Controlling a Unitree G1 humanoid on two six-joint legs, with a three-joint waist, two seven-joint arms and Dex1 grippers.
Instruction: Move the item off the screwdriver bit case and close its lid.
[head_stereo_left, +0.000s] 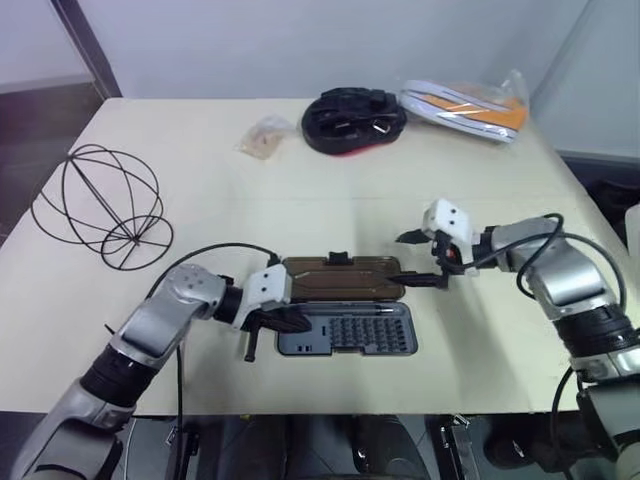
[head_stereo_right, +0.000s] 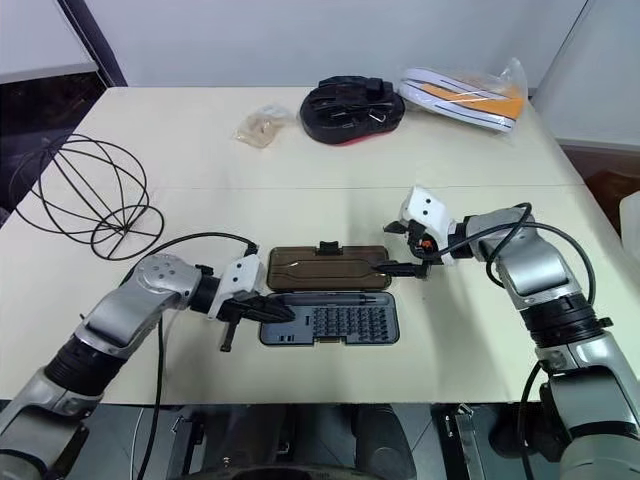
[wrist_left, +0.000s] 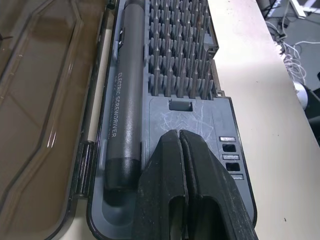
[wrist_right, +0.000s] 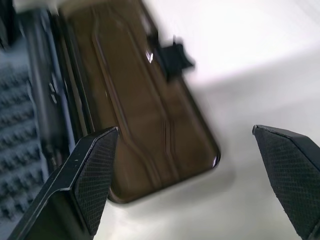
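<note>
Lid (head_stereo_left: 343, 277) lies open; left tool (head_stereo_left: 290, 320) pinched empty, right tool (head_stereo_left: 420, 258) wide.

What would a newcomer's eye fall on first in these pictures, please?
Probably the open screwdriver bit case at the table's near edge, its lid lying flat behind the tray, with a gripper at each end. Next, the wire ball frame resting alone far to the left.

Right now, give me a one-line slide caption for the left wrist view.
Shut left claw pressing on the grey tray of the open screwdriver bit case, beside its electric screwdriver.
</note>
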